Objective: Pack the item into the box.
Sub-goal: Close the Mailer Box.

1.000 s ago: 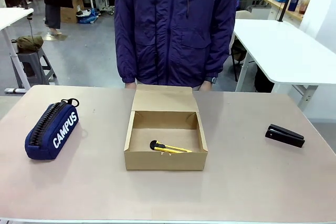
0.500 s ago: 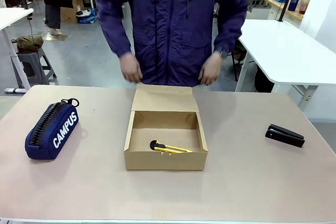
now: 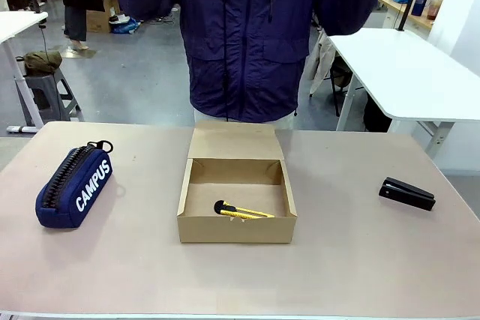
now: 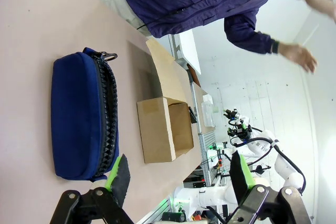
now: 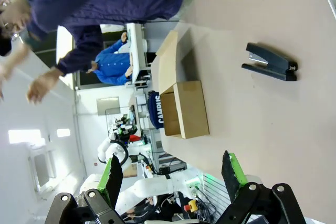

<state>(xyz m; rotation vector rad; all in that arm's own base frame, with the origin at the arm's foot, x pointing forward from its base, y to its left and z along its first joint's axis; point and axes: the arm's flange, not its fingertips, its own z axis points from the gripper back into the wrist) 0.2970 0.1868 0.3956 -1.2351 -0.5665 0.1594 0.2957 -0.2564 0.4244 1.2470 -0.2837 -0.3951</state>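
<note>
Raising both arms, the person (image 3: pixel 247 35) has quit the box (image 3: pixel 236 230), knife (image 3: pixel 251 213) inside; left pincer (image 4: pixel 178 166) and right pincer (image 5: pixel 170 163) gape empty.

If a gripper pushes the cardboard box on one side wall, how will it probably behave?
The box looks like thin cardboard holding just the knife, so it is probably light and would slide on the smooth table. Its walls may flex if squeezed. The open lid would likely swing rather than carry a push.
</note>
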